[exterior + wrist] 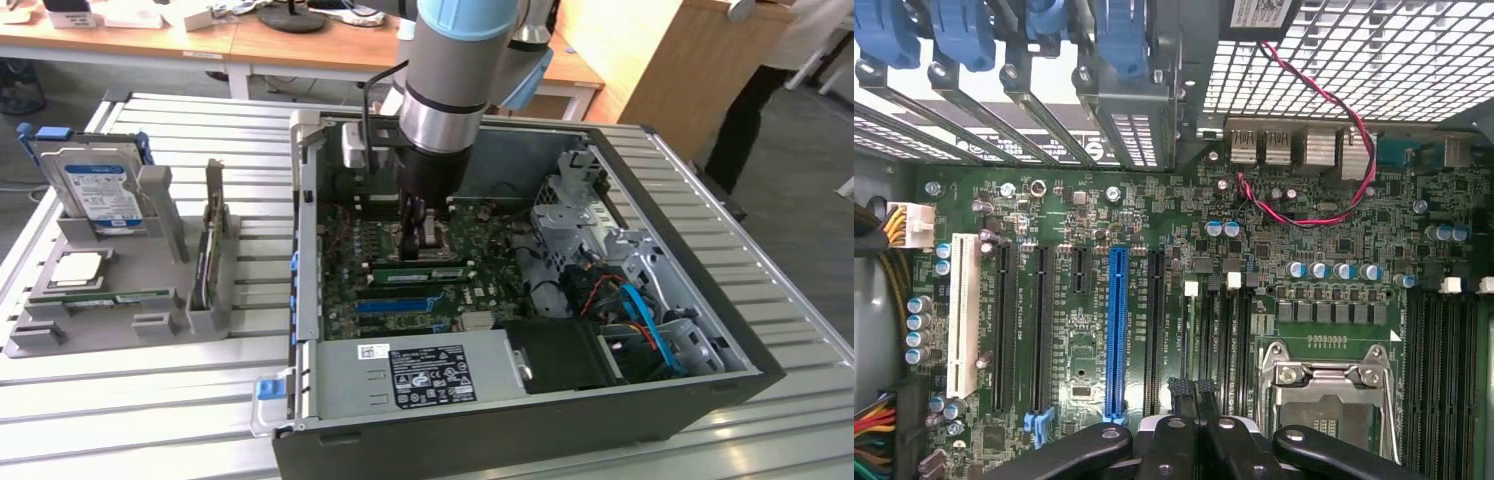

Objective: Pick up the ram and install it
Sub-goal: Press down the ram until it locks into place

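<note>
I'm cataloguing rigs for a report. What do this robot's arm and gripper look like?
The arm is a thick silver-grey metal cylinder with pale blue joint caps and a black cable alongside. It ends in a black wrist section. The gripper has black fingers with silver screws on black linkages.

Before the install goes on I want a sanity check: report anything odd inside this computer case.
Nothing looks damaged or spilled. The processor socket sits empty, and a thin red-and-black wire loops loosely above the motherboard. The gripper hovers shut over the board, holding nothing.
</note>
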### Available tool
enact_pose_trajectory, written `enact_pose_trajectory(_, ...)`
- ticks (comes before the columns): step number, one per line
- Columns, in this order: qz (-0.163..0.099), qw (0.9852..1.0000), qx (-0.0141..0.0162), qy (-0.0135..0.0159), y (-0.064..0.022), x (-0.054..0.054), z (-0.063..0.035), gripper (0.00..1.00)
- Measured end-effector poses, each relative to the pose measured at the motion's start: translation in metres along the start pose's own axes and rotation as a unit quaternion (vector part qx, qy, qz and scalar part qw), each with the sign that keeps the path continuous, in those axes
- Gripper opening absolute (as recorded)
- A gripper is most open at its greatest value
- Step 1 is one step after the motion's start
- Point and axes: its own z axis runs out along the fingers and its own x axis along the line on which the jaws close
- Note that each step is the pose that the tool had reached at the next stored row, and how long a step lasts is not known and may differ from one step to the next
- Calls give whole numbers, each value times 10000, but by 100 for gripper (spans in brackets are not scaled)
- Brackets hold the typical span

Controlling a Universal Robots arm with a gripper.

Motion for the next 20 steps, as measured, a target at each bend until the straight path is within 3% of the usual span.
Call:
enact_pose_trajectory(6, 0, 10000, -1, 1, -34, 1, -2, 11)
enact_pose_trajectory(17, -7, 10000, 0, -2, -271, 11, -6, 11)
enact_pose_trajectory(20, -7, 10000, 0, -2, -282, 11, -6, 11)
